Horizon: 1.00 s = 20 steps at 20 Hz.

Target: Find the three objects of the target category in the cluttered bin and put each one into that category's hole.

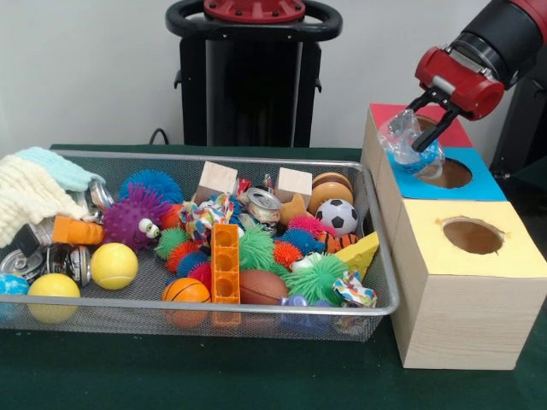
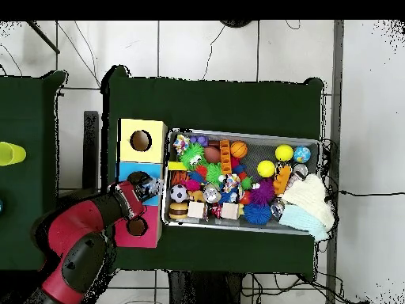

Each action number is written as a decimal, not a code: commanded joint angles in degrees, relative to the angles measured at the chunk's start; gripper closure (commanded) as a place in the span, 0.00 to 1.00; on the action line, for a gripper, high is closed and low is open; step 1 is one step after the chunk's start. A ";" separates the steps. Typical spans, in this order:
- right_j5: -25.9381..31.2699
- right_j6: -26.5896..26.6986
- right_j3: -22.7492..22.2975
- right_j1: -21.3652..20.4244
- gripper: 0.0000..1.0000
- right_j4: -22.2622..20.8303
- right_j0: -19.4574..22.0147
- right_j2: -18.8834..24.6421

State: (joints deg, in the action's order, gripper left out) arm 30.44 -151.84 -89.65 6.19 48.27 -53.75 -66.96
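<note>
My gripper (image 1: pixel 430 126) is shut on a small clear plastic bottle with a blue label (image 1: pixel 405 143). It holds the bottle in the air over the boxes, about where the red top (image 1: pixel 386 114) meets the blue top. In the overhead view the gripper (image 2: pixel 145 190) is by the blue-topped box, and the red top's round hole (image 2: pixel 137 227) shows beside the arm. The wire mesh bin (image 1: pixel 256 160) is full of balls, spiky toys, blocks and cans. I see no other clear bottle in it.
The blue-topped box (image 1: pixel 489 184) and the yellow-topped box (image 1: pixel 514 252) stand in a row with the red one, right of the bin. Silver cans (image 1: pixel 60 260) and a white knitted cloth (image 1: pixel 30 198) lie at the bin's left end. The pedestal (image 1: pixel 252 77) stands behind.
</note>
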 commanded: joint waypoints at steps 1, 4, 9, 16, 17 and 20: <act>-1.82 -17.07 6.97 3.08 1.00 2.37 1.10 6.52; -1.92 -17.65 7.01 3.64 1.00 2.57 0.77 6.56; -2.45 -18.82 7.30 4.78 1.00 3.34 0.44 6.54; -1.69 -17.24 6.44 3.16 1.00 3.41 -0.24 7.21; -1.44 -17.38 6.59 3.28 1.00 3.42 -0.31 7.08; -1.73 -17.98 7.18 4.28 1.00 3.62 -0.51 6.98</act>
State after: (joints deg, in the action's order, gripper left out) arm 29.70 -151.90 -89.55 7.26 49.43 -54.50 -66.95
